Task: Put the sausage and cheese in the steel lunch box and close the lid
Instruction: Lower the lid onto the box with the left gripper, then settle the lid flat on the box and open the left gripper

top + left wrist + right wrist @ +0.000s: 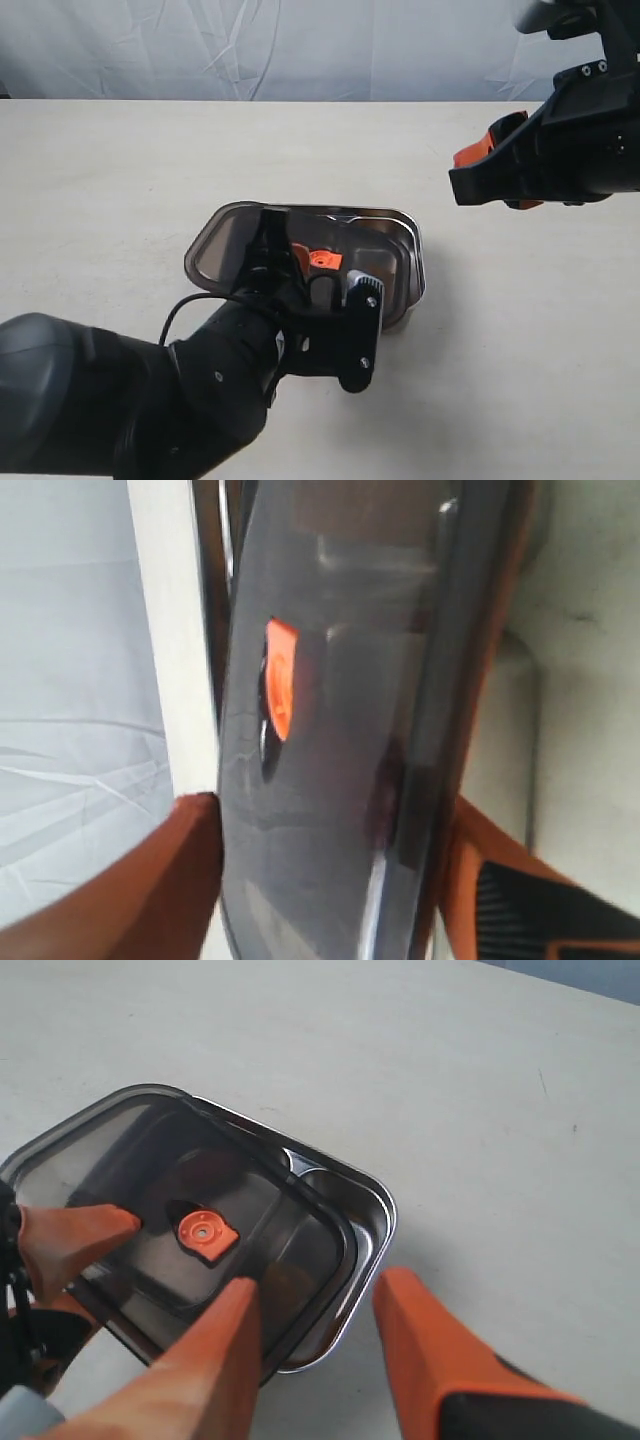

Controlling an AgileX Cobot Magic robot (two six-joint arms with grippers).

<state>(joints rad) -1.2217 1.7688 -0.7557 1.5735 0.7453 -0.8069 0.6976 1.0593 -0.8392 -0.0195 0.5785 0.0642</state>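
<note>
Beige tabletop (100,180) runs back to a wrinkled white cloth (300,40) hung behind it.

The left gripper (330,815) sits astride one edge of the lid (225,250), with one orange finger (150,890) on each side of that edge. The fingers stand part open around that edge. Whether they press on the lid or merely flank it cannot be told.

The right gripper (320,1282) hangs in the air above the table, off toward the right end of the lunch box (408,260). Its two orange fingers are spread apart with nothing between them.

The lid lies askew on the lunch box, shifted toward the left arm's side. The box's right end is uncovered there, showing a strip of bare steel interior and rim. The left arm's black wrist blocks the near edge of the box in the exterior view.

The lid is dark, smoky and see-through, rectangular with rounded corners, and has a small orange valve (205,1233) at its middle. The box is shiny steel with rounded corners and a rolled rim. What lies inside under the dark lid cannot be made out.
</note>
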